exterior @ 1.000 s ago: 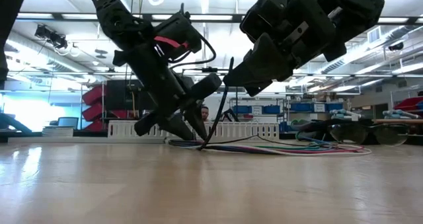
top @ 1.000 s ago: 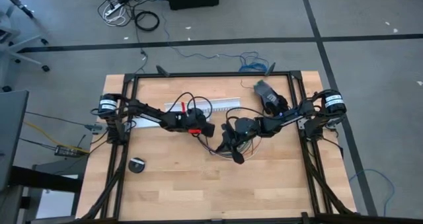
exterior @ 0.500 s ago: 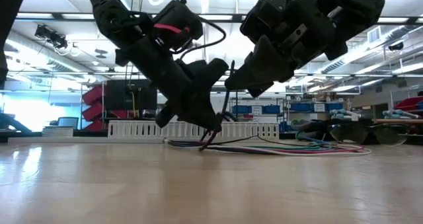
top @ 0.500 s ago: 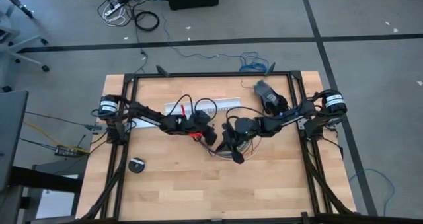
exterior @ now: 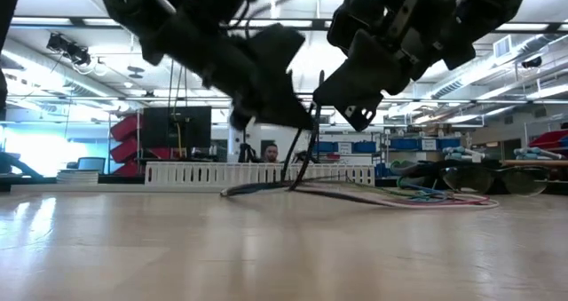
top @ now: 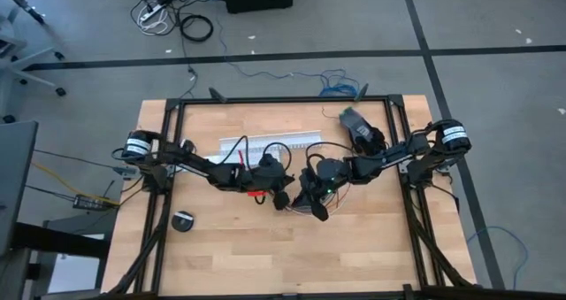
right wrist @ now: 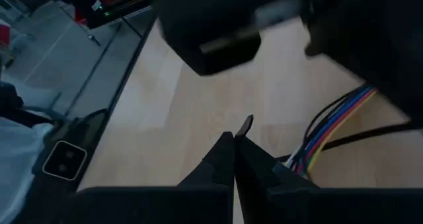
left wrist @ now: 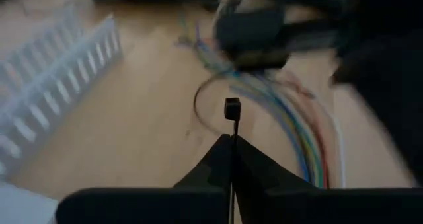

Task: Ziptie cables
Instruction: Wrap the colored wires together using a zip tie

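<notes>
The cables (left wrist: pixel 301 135), thin wires in blue, green, orange and grey, lie in a bunch on the wooden table (top: pixel 230 256), also seen in the low view (exterior: pixel 417 197). The ziptie (exterior: pixel 297 154), a thin black strip, loops under them and rises to both grippers. My left gripper (top: pixel 283 199) and my right gripper (top: pixel 313 206) hover close together just above the bunch, each shut on one end of the ziptie. My left gripper pinches the ziptie between its two fingertips (left wrist: pixel 225 151), just behind the square head (left wrist: pixel 232 108), which sticks out past them. The fingers slant down from the table's left. The strip runs on from the head in a loop (left wrist: pixel 201 98) around the cables. My right gripper pinches the ziptie's thin tail end (right wrist: pixel 245 125) between its fingertips; a short piece pokes out beyond them. It comes slanting down from the table's right. The strip hangs below it toward the cables.
A long white slotted channel (top: pixel 265 143) lies behind the grippers toward the far edge. A dark block (top: pixel 355 121) sits at the far right, a round black disc (top: pixel 183 221) at the near left. Black frame rails run along the table's edges.
My left gripper has shut on the ziptie's head end, rolled about its own line, and gone up and toward the right gripper and the near edge. The ziptie's lower part and the cables in its loop have come up a little off the table.
</notes>
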